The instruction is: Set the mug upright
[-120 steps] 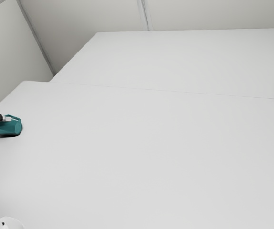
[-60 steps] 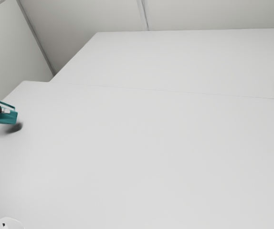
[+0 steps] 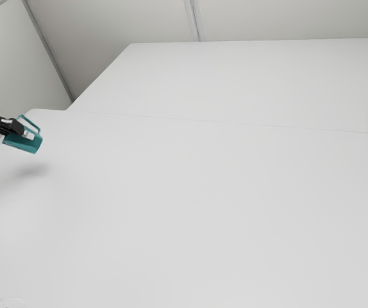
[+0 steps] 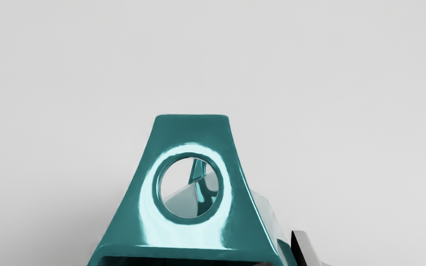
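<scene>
"Where is the mug (image 3: 21,143)?"

"Above the table (image 3: 203,192), at the exterior view's left, with a shadow (image 3: 31,171) on the surface below. It hangs tilted."

"State of the gripper (image 3: 27,135)?"

"Closed on the mug, bearing its weight."

"Completion?"

"Partial, in my judgement. Lift: satisfied. Upright stance: not met. Outstanding: level the mug, lower it base-down, release."

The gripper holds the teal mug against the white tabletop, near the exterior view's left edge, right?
Not against the tabletop: the exterior view shows the mug raised above it, with its shadow separate below. The gripper does hold the mug, near that view's left edge.
</scene>
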`<move>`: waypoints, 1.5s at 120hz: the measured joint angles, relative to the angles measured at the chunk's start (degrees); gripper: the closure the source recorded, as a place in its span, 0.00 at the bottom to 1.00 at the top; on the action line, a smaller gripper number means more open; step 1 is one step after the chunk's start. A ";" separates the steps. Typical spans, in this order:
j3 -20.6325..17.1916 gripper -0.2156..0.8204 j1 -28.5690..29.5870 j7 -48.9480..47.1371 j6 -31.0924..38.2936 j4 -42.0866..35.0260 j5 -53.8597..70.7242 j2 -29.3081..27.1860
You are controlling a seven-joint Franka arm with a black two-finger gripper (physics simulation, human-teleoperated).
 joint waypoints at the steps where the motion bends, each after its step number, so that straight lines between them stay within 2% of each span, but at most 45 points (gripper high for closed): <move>1: 0.00 0.96 -0.31 -0.14 -0.01 -0.27 0.52 -0.37; 18: 0.00 0.96 -4.74 -2.39 -0.14 -5.44 7.10 -5.88; 51: 1.06 0.97 -14.66 -7.29 -0.23 -14.15 15.39 -12.93; 67: 6.85 0.97 -23.50 -9.93 -0.12 -17.44 17.90 -15.62; 100: 9.04 0.97 -34.55 -16.75 0.51 -24.48 24.39 -23.45; 147: 9.07 0.97 -42.18 -26.92 3.95 -36.82 30.21 -33.26; 180: 9.57 0.97 -49.10 -33.86 8.68 -41.73 35.28 -34.77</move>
